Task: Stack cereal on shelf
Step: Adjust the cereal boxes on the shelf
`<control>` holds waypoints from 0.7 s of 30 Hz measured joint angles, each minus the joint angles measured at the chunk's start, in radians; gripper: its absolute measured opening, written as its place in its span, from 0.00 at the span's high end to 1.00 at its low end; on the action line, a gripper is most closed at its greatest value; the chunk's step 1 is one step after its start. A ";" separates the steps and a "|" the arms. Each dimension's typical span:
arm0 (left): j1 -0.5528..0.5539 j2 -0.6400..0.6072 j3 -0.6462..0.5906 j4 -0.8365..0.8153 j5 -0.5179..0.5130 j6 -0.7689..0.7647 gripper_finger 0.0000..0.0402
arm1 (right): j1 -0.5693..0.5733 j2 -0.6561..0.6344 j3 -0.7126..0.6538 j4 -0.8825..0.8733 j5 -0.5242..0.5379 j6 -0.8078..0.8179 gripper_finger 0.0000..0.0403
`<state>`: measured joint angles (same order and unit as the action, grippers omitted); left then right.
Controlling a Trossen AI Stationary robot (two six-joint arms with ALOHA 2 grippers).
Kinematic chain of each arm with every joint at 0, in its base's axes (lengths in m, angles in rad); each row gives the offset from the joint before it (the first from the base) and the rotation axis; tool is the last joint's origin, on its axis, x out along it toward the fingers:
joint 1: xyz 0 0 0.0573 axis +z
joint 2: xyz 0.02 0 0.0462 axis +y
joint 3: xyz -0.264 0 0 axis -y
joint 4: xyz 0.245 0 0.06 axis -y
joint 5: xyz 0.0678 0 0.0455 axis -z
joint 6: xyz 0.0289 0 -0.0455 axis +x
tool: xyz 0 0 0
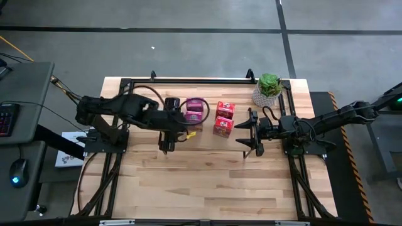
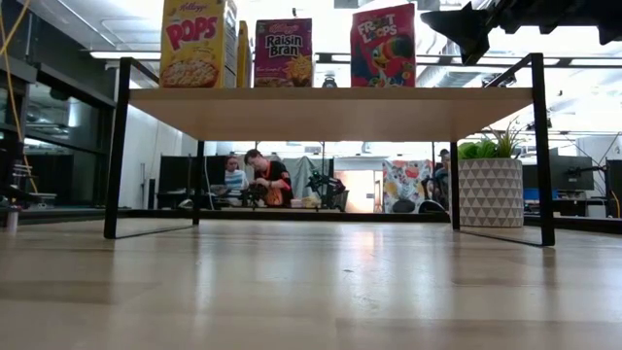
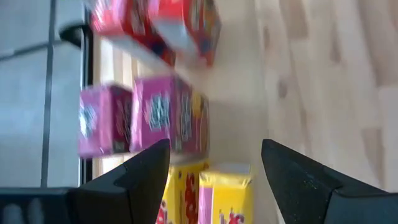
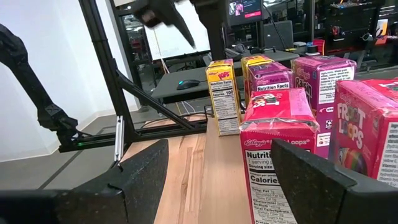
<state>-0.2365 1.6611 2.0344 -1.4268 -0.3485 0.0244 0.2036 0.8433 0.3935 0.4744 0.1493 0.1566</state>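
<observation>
Lab behind, people seated far off. Worktop (image 1: 207, 182) carries the shelf (image 2: 330, 109); all six cereal boxes (image 1: 207, 116) already sit in pairs on top, so stacking looks done. Left gripper (image 1: 167, 148) and right gripper (image 1: 256, 150) hover off the shelf front, fingers spread, empty. Low view and high view show the plant (image 2: 491, 185) behind.

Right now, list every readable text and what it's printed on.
"POPS": yellow box.
"Raisin Bran": magenta box.
"Froot Loops", partly cut off: red box.
"Nutrition Facts", "100": side of yellow box.
"Calories": side of red box.
Remaining fine print is too small.
</observation>
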 joint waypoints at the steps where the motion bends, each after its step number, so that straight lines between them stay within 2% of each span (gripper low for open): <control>1: -0.004 0.000 0.022 0.010 0.000 0.005 0.39 | 0.000 0.000 0.000 0.000 0.000 0.000 0.32; 6: -0.045 -0.023 0.097 0.096 0.000 0.037 0.40 | 0.000 0.000 0.000 0.000 0.000 0.000 0.32; 10: -0.099 -0.093 0.046 0.251 0.000 0.108 0.44 | 0.000 0.000 0.000 0.000 0.000 0.000 0.32; 13: -0.135 -0.172 -0.074 0.402 -0.011 0.196 0.48 | 0.000 0.000 0.000 0.013 0.000 -0.028 0.32; 16: -0.145 -0.287 -0.250 0.594 -0.034 0.319 0.53 | 0.000 0.000 0.000 0.054 0.003 -0.075 0.32; 21: -0.059 -0.524 -0.583 0.957 -0.045 0.517 0.62 | 0.000 0.000 0.000 0.183 0.005 -0.243 0.32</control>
<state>-0.2959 1.1372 1.4514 -0.4693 -0.3933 0.5416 0.2031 0.8433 0.3935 0.6569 0.1544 -0.0868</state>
